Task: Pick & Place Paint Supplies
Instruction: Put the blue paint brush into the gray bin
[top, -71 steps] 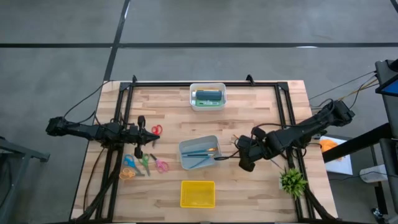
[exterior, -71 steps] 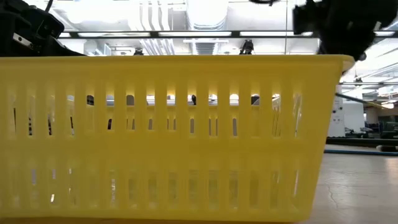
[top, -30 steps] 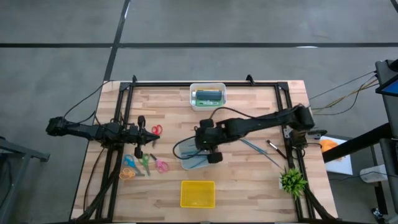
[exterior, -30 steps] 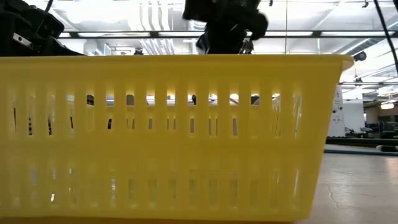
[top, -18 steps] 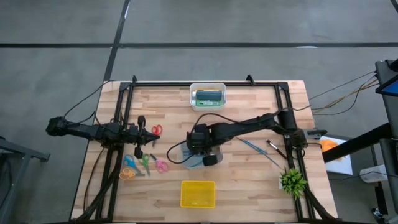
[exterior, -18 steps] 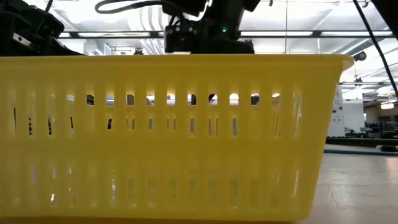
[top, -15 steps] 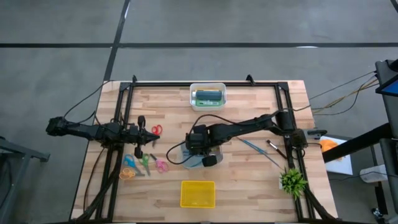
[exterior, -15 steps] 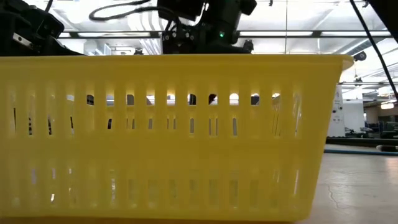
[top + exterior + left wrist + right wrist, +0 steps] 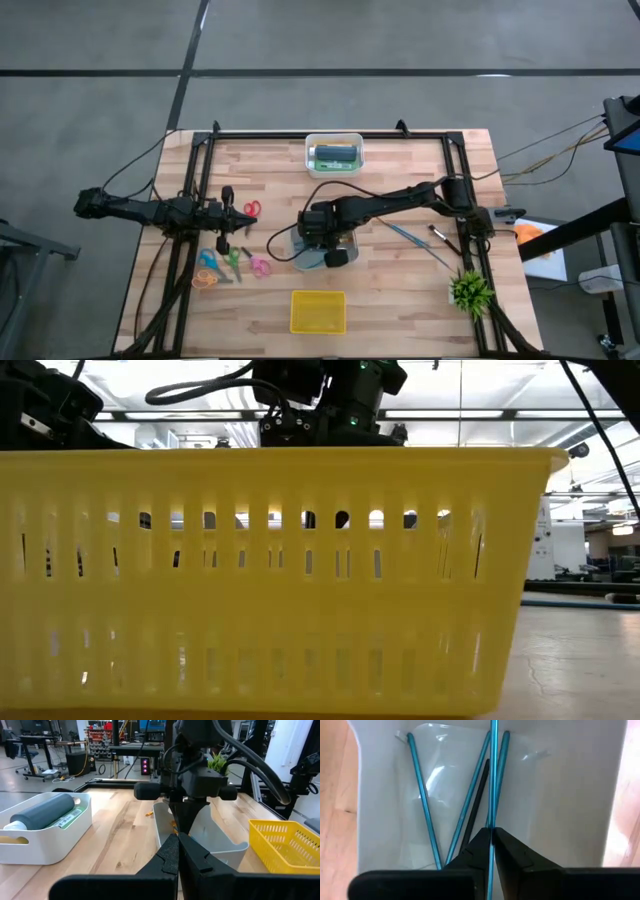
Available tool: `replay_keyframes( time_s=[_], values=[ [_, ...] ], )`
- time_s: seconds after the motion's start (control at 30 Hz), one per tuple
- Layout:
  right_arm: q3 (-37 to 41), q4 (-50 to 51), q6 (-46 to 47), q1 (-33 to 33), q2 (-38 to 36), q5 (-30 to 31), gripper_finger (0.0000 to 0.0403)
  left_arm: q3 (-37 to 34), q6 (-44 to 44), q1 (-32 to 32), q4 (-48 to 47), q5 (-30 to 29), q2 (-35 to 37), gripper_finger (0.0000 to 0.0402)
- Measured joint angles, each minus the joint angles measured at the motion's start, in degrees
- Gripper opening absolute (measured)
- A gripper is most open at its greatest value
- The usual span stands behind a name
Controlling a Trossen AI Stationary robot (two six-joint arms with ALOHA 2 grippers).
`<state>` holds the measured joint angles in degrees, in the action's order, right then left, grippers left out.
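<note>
Blue brushes [image 9: 425,805] in grey bin [image 9: 560,795]

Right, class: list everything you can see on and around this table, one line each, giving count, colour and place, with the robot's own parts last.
Grey tray: one, table middle.
Brushes in tray: at least three, blue handles.
Held brush: one, blue, over the tray.
Loose brushes: about two, right of the tray.
White bin: one, far edge, holding a dark tube.
Yellow basket: one, near edge.
Scissors: several, mixed colours, left side.
Green plant: one, right near corner.
Right gripper: shut on the held brush.
Left gripper: shut, waiting at left.
</note>
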<state>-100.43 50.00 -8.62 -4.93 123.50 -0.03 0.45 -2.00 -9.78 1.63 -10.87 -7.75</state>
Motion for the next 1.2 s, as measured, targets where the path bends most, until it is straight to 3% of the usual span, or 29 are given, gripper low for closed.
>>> replay_keyframes(
  time_s=[0.27,0.8,1.2],
  values=[
    [0.0,-1.3,-0.3,0.0,0.0,0.0,0.0079,0.0,0.0,0.0,0.0,0.0,0.0,0.0000],
    [-0.3,-0.8,-0.8,0.0,-0.4,0.0,0.0082,0.0,0.0,0.0,0.0,0.0,0.0,0.0000],
    [0.3,1.7,0.1,0.0,-9.2,0.7,0.0082,0.0,0.0,0.0,0.0,0.0,0.0,0.0000]
  ],
)
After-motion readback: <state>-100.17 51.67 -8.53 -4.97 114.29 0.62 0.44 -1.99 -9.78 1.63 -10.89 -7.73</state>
